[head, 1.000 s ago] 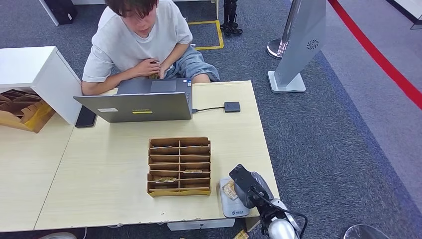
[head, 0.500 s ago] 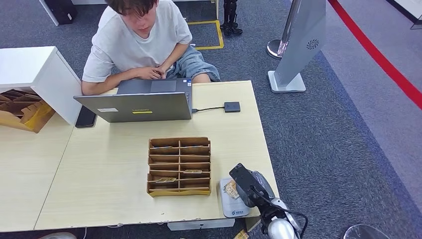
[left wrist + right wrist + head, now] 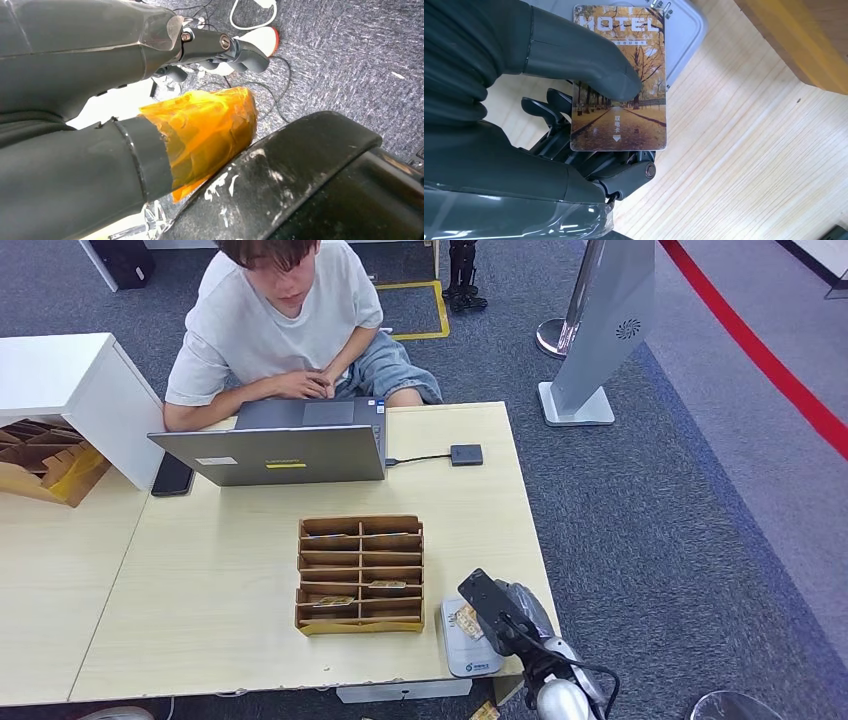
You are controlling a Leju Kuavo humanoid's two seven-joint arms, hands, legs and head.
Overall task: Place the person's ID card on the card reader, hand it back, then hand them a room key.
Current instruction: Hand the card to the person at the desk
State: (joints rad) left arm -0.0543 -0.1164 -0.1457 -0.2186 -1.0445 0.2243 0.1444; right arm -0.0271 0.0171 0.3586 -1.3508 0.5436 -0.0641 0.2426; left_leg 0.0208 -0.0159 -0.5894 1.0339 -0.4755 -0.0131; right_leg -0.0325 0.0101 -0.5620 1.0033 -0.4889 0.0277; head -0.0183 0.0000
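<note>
My right hand point(image 3: 497, 615) is at the table's front right corner, just above the grey card reader point(image 3: 470, 655). It pinches a card point(image 3: 463, 621) between thumb and fingers. In the right wrist view the card point(image 3: 619, 80) shows an autumn avenue under the word HOTEL, with my thumb point(image 3: 584, 60) pressed on its face. One end of it lies over the reader point(image 3: 686, 30); whether they touch I cannot tell. My left hand point(image 3: 220, 47) hangs beside my body over the carpet, fingers loosely apart and holding nothing; orange tape wraps its thumb point(image 3: 205, 130).
A wooden slotted organiser point(image 3: 361, 573) with a few cards stands left of the reader. Behind it is an open laptop point(image 3: 270, 452), at which a person point(image 3: 280, 320) sits with hands resting together. A small black box point(image 3: 466, 454) on a cable and a phone point(image 3: 172, 475) also lie on the table.
The person's hands have lowered slightly to rest together at the laptop's edge. My right hand with the card has barely shifted over the reader.
</note>
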